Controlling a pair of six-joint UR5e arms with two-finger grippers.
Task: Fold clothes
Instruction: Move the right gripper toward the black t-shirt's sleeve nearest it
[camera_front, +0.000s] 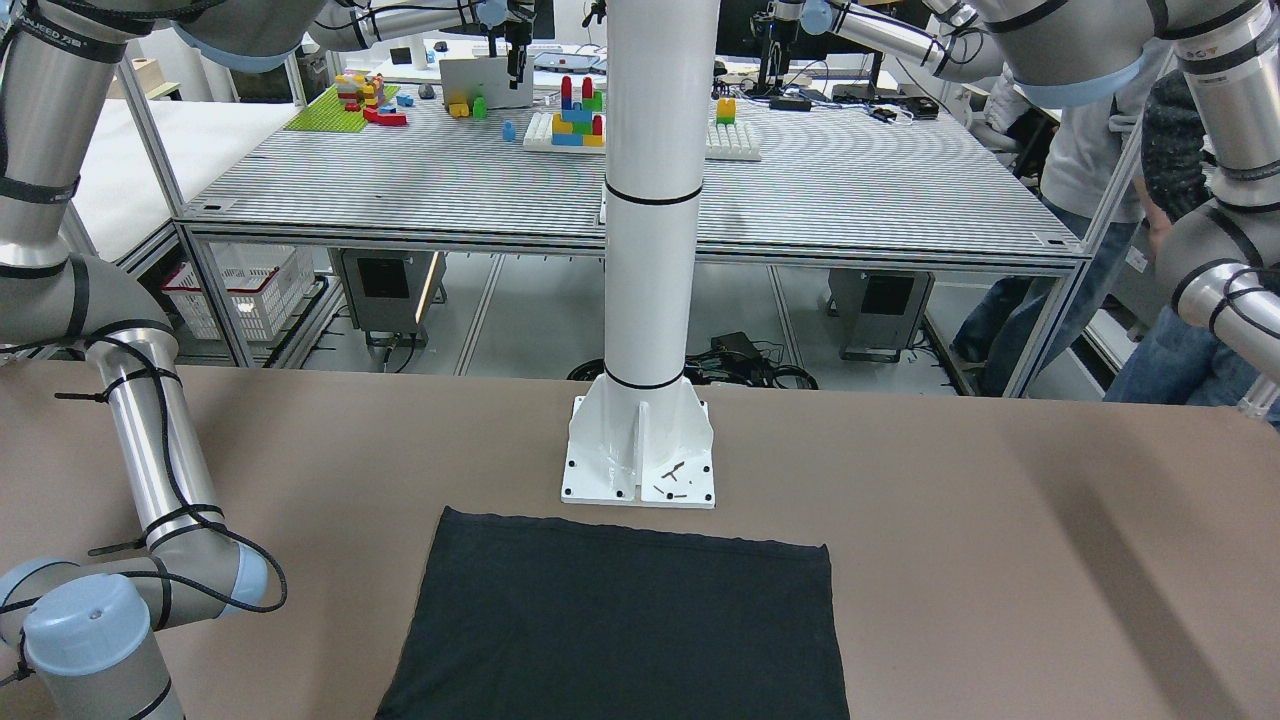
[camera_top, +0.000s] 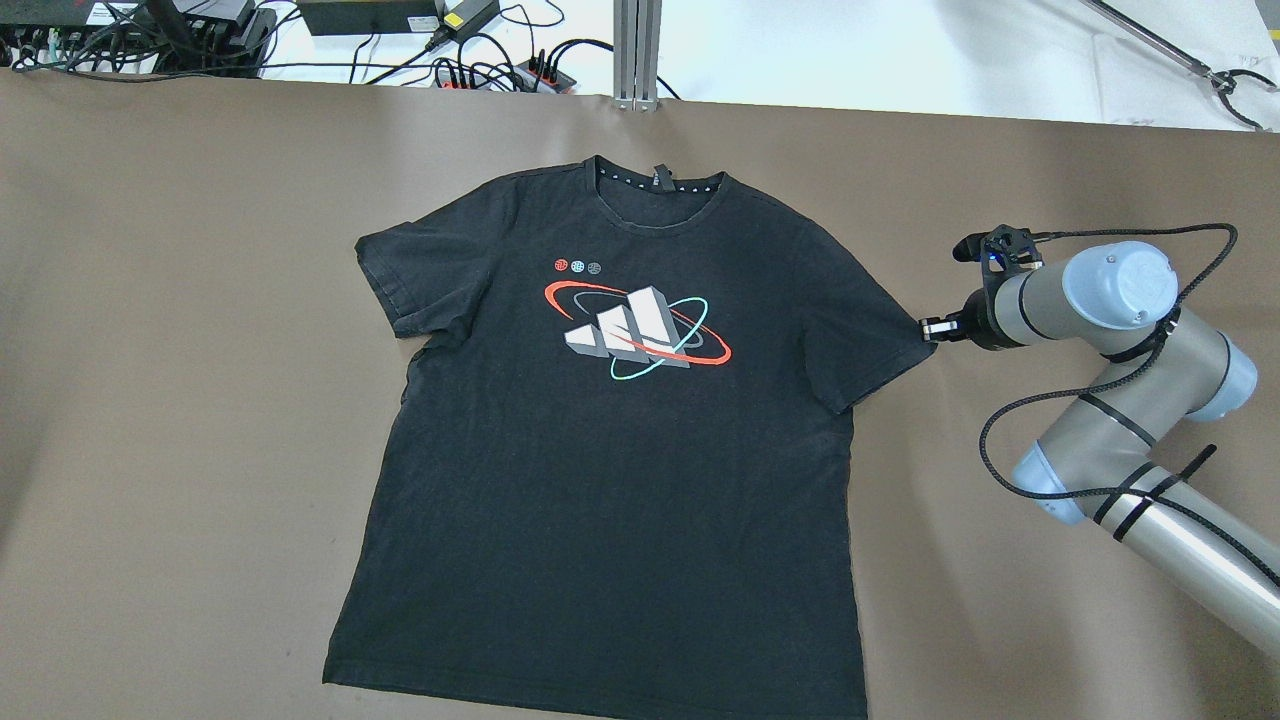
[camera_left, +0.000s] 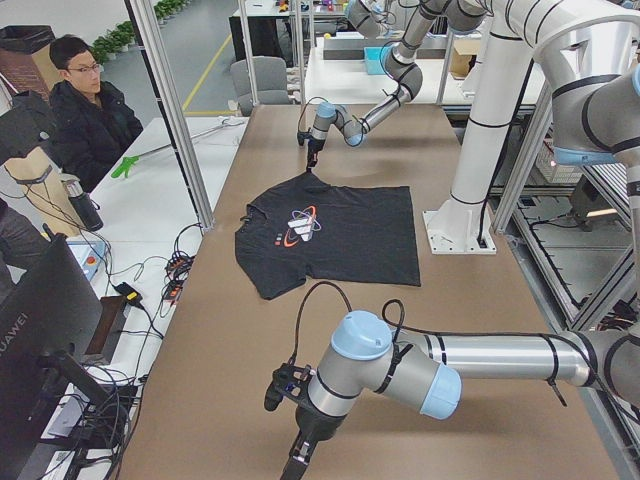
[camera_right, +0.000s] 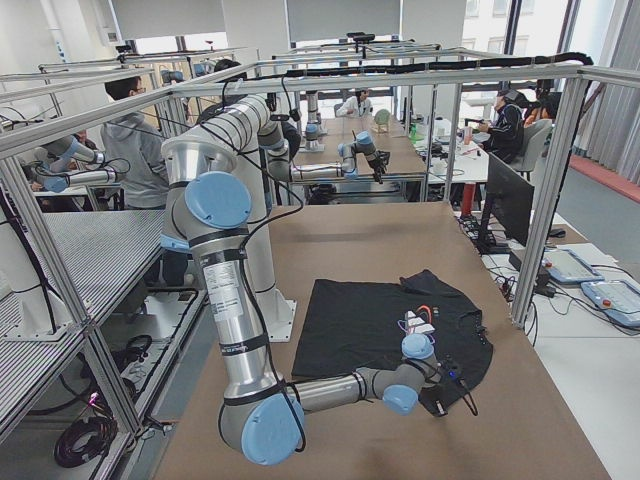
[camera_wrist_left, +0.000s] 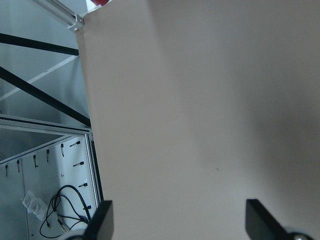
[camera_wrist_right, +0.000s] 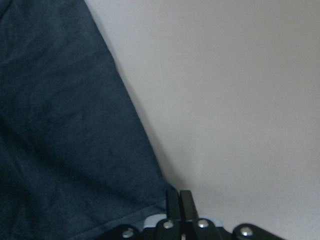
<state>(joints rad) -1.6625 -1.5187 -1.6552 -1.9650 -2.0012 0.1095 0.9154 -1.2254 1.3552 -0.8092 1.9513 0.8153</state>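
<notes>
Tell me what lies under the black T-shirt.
The T-shirt lies flat, print up, on the brown table, which shows all around it. The fabric covers whatever is directly beneath; no bulge shows. The right gripper is shut on its sleeve tip.

The word HUAWEI stands in pale letters on the back of the dark monitor in the exterior left view. The black T-shirt carries a printed emblem of three slanted white bars ringed in red and teal. The small round badges above it are too small to read.
</notes>
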